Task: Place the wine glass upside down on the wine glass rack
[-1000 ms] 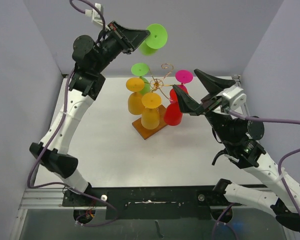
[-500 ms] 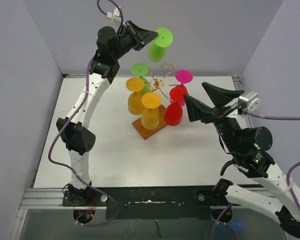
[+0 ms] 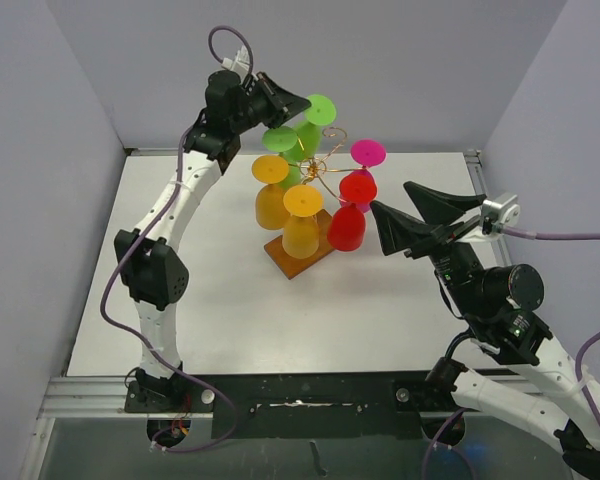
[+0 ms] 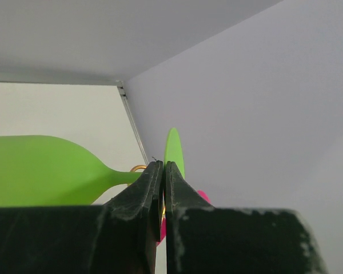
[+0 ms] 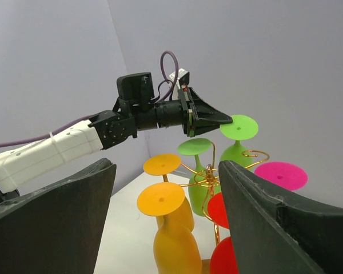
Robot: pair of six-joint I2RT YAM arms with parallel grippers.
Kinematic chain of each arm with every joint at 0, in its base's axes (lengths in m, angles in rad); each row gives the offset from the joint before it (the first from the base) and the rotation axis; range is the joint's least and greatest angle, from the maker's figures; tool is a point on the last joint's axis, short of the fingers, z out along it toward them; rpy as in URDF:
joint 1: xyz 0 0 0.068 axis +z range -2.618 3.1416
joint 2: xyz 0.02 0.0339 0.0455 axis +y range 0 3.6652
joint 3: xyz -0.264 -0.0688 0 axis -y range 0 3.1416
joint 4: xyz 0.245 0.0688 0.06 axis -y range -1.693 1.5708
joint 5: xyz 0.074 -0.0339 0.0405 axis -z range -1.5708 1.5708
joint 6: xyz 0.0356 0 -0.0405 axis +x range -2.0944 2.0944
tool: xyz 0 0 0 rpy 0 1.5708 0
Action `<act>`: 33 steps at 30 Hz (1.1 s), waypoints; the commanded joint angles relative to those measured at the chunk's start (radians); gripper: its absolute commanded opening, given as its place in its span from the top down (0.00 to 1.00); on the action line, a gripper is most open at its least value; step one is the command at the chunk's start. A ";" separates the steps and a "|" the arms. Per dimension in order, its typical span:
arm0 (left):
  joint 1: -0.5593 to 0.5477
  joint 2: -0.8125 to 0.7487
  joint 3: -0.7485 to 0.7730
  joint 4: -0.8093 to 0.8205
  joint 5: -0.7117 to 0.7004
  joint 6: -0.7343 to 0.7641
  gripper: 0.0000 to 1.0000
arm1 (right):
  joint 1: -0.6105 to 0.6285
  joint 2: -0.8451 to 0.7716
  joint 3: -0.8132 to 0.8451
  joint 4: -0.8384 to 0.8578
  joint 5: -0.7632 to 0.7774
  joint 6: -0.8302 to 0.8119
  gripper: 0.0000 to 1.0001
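1. The right pincer [image 3: 390, 196] hovers over the right side of the worktop [image 3: 230, 300], near the rack and clear of it. Its fingers are spread wide and nothing is between them.
2. The wine glass rack [image 3: 319, 168] stands at mid-worktop on its brown wooden base [image 3: 292, 263], with gold wire arms curling out from a central post.
3. Contents of the rack, all hung foot up and bowl down:
   - Two orange glasses [image 3: 301, 236] [image 3: 270, 207] are on the near-left side.
   - One red glass [image 3: 346, 229] is on the near-right side.
   - One magenta glass [image 3: 368, 152] is behind the red one. Only its foot disc shows clearly.
   - One green glass [image 3: 279, 139] is at the far left.
4. The wine glass [image 3: 321, 110], lime green, is at the far side of the rack. It is inverted, foot uppermost, with its bowl down among the upper wire curls. I cannot tell whether its stem sits in a wire arm.
5. The left pincer [image 3: 306, 103] reaches in from the far left, fingers pressed together on the rim of that glass's foot disc.
6. Grey walls [image 3: 430, 60] enclose the rear and sides.
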State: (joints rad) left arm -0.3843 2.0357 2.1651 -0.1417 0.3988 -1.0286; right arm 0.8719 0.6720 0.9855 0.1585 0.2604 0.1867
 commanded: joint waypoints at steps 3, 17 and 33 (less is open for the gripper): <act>0.001 -0.083 -0.064 0.054 0.060 -0.031 1.00 | 0.003 -0.011 -0.007 -0.001 0.023 0.035 0.26; -0.006 -0.138 -0.120 0.088 0.066 -0.079 1.00 | 0.003 -0.036 -0.036 0.010 0.058 0.050 0.25; -0.039 -0.133 -0.140 0.060 0.081 -0.059 1.00 | 0.003 -0.066 -0.048 -0.011 0.078 0.056 0.24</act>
State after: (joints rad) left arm -0.4141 1.9469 2.0312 -0.1207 0.4664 -1.0962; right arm 0.8719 0.6186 0.9470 0.1257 0.3153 0.2405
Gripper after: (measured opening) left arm 0.003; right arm 0.753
